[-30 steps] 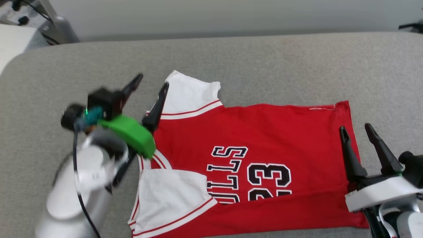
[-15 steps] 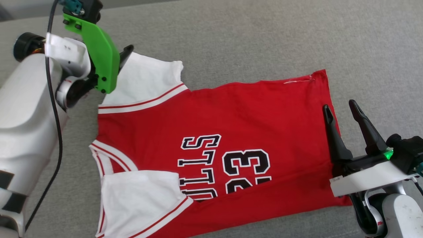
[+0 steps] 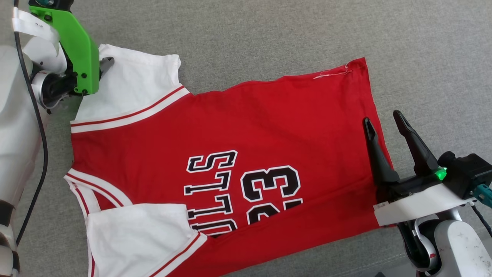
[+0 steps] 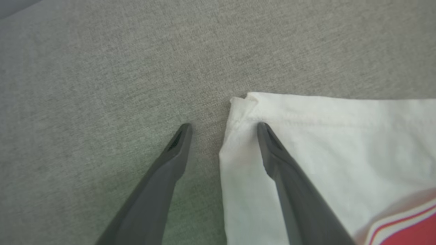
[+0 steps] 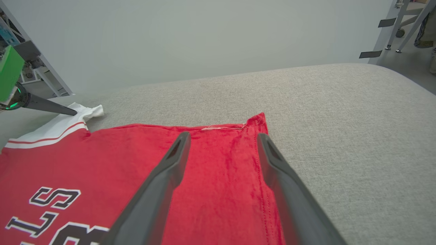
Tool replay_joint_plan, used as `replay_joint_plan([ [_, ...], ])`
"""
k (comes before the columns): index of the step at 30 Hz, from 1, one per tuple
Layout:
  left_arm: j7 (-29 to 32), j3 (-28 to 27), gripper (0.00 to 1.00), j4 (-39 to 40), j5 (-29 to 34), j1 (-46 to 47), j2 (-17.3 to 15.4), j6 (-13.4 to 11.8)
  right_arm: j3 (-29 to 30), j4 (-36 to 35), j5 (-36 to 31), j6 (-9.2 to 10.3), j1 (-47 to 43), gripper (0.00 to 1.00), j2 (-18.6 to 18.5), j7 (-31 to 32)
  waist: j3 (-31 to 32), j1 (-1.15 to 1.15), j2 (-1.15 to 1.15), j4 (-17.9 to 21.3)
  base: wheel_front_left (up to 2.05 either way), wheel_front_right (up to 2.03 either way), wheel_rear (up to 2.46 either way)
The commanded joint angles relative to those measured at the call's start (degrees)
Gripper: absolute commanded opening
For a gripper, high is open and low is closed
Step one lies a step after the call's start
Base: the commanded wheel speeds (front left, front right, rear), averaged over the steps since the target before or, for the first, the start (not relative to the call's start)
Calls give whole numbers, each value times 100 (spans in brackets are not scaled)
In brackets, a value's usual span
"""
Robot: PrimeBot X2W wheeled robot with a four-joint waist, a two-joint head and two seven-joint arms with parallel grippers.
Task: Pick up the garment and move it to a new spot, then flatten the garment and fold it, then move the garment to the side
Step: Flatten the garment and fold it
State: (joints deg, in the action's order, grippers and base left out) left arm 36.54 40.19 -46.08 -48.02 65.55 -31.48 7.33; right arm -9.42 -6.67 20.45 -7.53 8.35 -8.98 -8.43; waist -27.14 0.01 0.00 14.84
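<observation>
The garment [image 3: 230,127], a red T-shirt with white sleeves and black 23 lettering, lies spread face up on the grey cushion [image 3: 269,30], collar to the left and hem to the right. My left gripper [image 4: 223,126] is open at the far sleeve's [image 4: 323,146] outer corner. One finger is over the white cloth and the other over bare cushion. In the head view its green mount [image 3: 77,46] hides most of the fingers. My right gripper [image 3: 382,117] is open above the hem near the far right corner, with nothing between its fingers [image 5: 163,177].
The cushion's [image 5: 340,119] rounded far edge meets a pale wall [image 5: 204,34]. Metal frame legs [image 5: 391,30] stand past the right end, and another stand [image 5: 41,68] is behind the left arm. The near sleeve [image 3: 134,234] lies folded over the chest.
The head camera has tilted down, so the whole picture has shifted. My left arm has swung from beside the collar out to the far sleeve's corner. The right gripper keeps its place over the hem.
</observation>
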Motion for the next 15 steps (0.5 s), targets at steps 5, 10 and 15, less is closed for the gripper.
replay_joint_plan([
  [5, 63, 158, 48, -239, -84, 57, 105, 15, -6, 48, 33, 4, 144, 100, 4, -69, -85, -1, 0, 20, 0, 0, 0],
  [10, -2, 250, 0, -227, -299, -13, 166, 15, 20, 92, 20, 4, 171, 100, -4, -36, -16, -1, 0, -47, 0, 0, 0],
  [15, -436, 278, 0, -176, -396, -82, 205, 15, 64, 135, 8, 4, 150, 100, -40, 48, 193, -1, 0, -137, 0, 0, 0],
])
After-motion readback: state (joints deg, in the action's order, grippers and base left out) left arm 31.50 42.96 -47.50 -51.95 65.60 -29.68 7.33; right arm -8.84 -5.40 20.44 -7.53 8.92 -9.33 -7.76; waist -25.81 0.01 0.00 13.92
